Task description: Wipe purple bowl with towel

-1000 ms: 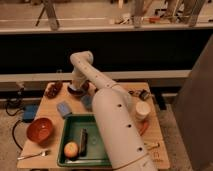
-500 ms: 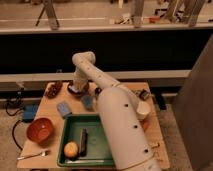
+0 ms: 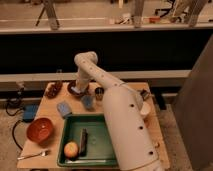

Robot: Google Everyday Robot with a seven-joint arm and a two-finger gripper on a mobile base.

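Pincer (image 3: 78,86) down over purple bowl (image 3: 70,88), toward the far edge of surface (image 3: 46,111); impossible to tell whether spread or pressed together. Risk: off-centre pressure could tip or shove the shallow bowl toward the back edge, close behind. Dark cup (image 3: 99,92) just beside on the right, brown object (image 3: 52,90) near on the left, so little sideways room. More space toward green tray (image 3: 82,117).
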